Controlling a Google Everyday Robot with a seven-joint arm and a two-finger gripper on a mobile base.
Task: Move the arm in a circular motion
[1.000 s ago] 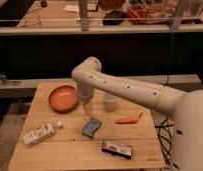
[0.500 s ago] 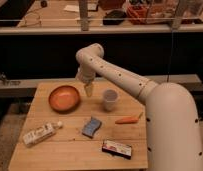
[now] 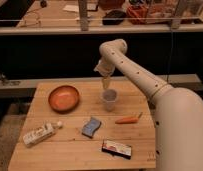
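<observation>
The arm (image 3: 145, 80) is glossy white, made of thick rounded segments with small dark dots. It reaches from the lower right up to an elbow near the top centre, then bends down. Its gripper (image 3: 106, 83) is a tapered beige tip pointing downward, hanging just above a clear plastic cup (image 3: 109, 100) on the wooden table (image 3: 70, 150). Nothing is seen held in it.
On the table lie an orange bowl (image 3: 64, 97) at the left, a white bottle (image 3: 41, 134) near the front left, a blue sponge (image 3: 91, 126), a carrot (image 3: 129, 119) and a small dark packet (image 3: 116, 149). A cluttered counter with a rail (image 3: 95, 22) runs behind.
The arm has swung rightward and back; its tip moved from beside the orange bowl to above the cup. The objects on the table stayed put.
</observation>
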